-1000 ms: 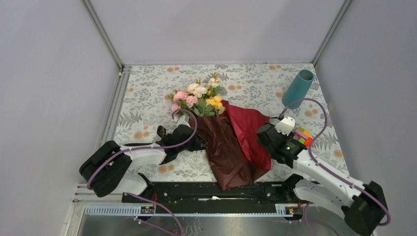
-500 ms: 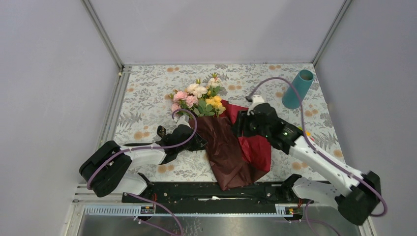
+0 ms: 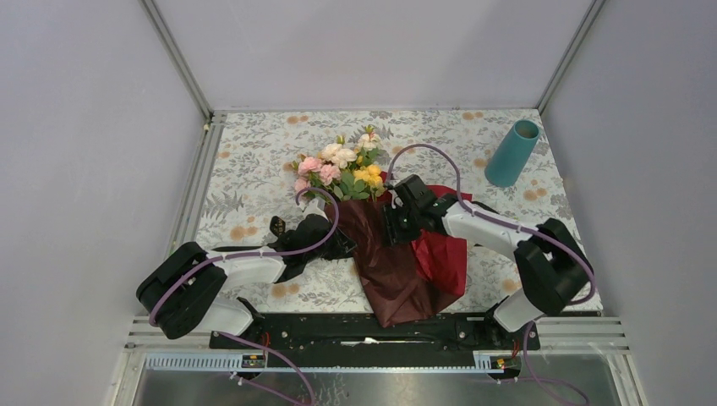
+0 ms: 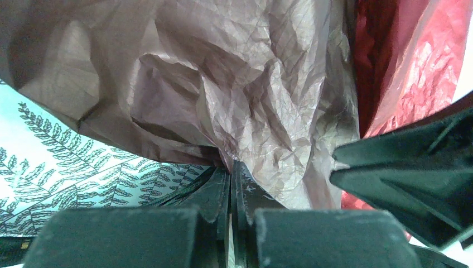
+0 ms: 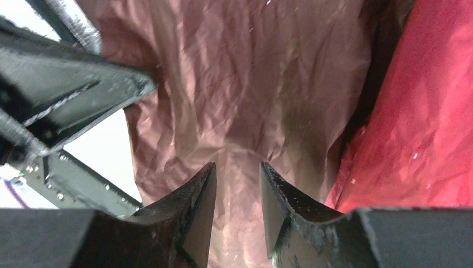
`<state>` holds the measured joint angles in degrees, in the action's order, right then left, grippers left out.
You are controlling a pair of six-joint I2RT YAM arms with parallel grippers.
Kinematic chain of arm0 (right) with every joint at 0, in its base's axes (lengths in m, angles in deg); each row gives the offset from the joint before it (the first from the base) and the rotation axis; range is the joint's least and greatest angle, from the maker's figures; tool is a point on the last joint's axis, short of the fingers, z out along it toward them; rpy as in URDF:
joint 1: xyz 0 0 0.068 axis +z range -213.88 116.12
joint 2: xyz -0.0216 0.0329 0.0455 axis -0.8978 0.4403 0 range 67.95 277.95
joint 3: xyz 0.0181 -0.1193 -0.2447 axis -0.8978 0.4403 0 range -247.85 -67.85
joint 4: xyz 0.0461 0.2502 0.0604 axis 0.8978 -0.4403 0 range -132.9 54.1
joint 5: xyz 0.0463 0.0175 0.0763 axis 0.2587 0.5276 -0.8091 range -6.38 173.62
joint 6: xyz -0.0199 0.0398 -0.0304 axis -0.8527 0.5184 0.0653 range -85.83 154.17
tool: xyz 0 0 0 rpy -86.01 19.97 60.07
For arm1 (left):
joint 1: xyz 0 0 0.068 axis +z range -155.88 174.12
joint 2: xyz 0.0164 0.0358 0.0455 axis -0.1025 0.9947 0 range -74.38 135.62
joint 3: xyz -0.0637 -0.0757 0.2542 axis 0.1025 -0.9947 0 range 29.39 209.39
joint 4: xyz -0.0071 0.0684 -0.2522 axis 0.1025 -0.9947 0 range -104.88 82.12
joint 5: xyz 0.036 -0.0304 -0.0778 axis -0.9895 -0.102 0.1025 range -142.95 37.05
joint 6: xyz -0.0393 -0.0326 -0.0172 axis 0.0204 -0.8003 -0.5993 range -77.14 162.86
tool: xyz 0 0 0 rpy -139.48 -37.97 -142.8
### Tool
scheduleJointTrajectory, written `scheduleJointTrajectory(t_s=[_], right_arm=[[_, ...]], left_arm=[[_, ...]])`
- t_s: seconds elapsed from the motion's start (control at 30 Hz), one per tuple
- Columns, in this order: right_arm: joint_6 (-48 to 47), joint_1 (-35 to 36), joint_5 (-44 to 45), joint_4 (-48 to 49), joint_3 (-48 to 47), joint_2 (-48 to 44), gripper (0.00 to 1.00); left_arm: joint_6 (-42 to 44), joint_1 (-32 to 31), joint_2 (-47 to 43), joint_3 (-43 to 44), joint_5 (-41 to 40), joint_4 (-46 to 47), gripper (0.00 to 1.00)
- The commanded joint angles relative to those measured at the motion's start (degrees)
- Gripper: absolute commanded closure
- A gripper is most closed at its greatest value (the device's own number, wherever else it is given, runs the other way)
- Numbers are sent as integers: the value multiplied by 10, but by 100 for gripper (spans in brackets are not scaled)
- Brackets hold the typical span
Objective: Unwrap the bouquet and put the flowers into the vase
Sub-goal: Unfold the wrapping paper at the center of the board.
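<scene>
Change noted: the right end effector (image 5: 237, 170) has been swung in from the counter (image 3: 254, 161) right of the bouquet (image 3: 376, 254). It is now set over the bouquet's middle, just below the blooms. Its fingers have been narrowed during the swing. A gap is left between them, and a raised fold of wrapping paper (image 5: 245, 84) is seen lying in that gap. No clamp on the fold is seen yet.

No change at the left end effector (image 4: 230, 167). It is kept fully closed at the bouquet's left edge, with a pinch of the brown-maroon paper gathered at the fingertips.

Bouquet position unaltered. It is laid flat at mid-counter, flowers (image 3: 338, 165) pointed to the far side, paper tail toward the arm bases. A brighter red sheet (image 3: 441, 254) is spread open on the bouquet's right side. Stems are covered.

Reading: the wrap is judged to be held on one side so that it can be peeled from the other. Unwrapping is under way, not finished, and no flower has been freed.

Containers: the vase (image 3: 512, 154) is stood well apart from the bouquet, to its far right. Nothing is seen in its open mouth, though the bottom cannot be made out. The paper is the only holder of the flowers.
</scene>
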<state>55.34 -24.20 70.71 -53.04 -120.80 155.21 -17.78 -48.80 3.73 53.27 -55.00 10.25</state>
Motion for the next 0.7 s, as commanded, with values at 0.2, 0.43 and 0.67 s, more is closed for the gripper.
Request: scheduleJointTrajectory(t_s=[0.2, 0.43, 0.67], right_arm=[[-15, -40, 133, -79, -56, 78, 61], [14, -126, 162, -95, -32, 82, 60], [54, -193, 146, -100, -31, 97, 56]], left_arm=[[-6, -2, -10, -6, -22, 38, 100], [-9, -2, -8, -11, -23, 42, 100], [-12, -2, -8, -17, -25, 44, 100]])
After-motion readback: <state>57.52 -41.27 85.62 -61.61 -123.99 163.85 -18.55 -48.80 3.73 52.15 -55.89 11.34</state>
